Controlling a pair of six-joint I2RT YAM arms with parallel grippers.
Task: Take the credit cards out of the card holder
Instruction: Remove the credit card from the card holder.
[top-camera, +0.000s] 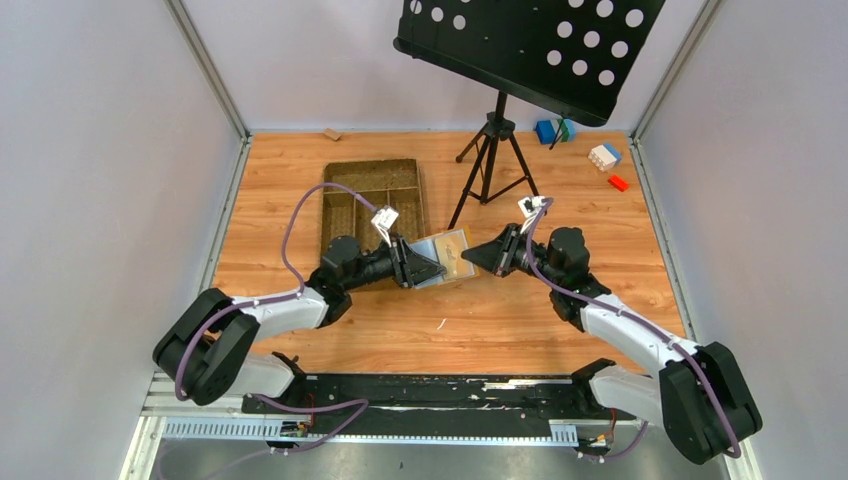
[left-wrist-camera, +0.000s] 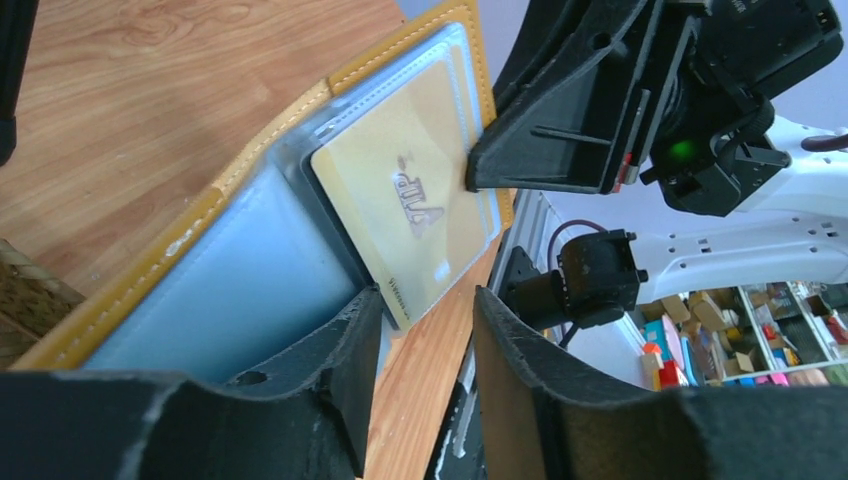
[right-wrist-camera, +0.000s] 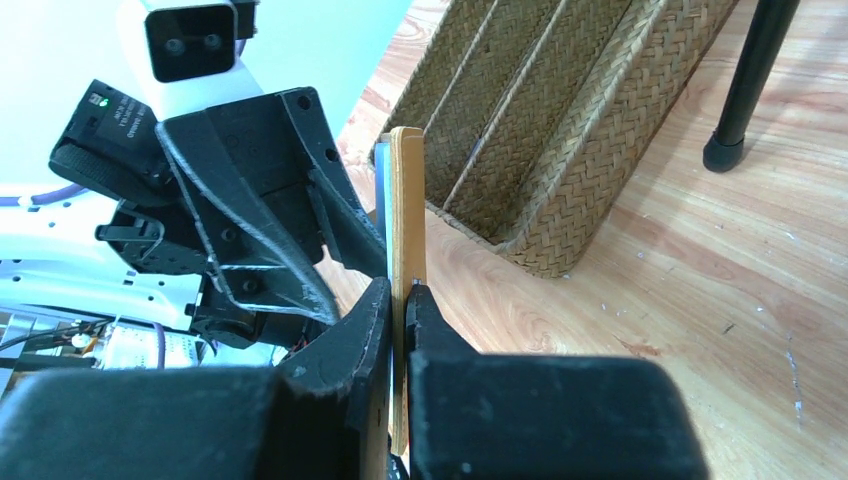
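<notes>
**Top external: holder is open between the two hands**

The left hand (top-camera: 425, 268) is spread. In the left wrist view, bare bench (top-camera: 520, 320) shows between its fingers. The holder (top-camera: 447, 257) is held up in the air by the right hand, clamped rather than propped. Its grey-blue lining faces that camera, with a gold card (left-wrist-camera: 400, 200) sitting under a clear pocket. No other cards show.

The right hand (top-camera: 480, 257) is pressed together on the holder's far edge. It seems to pinch leather and pocket together; whether it has the card alone I cannot tell.

The card looks light, stiff and slick, while the holder looks soft and likely to fold or follow any pull. The pocket film probably drags on the card. The best hold is likely flat on the card's faces at its exposed edge, pulling along the pocket. The other hand should pin the leather cover clear of the pocket.
</notes>
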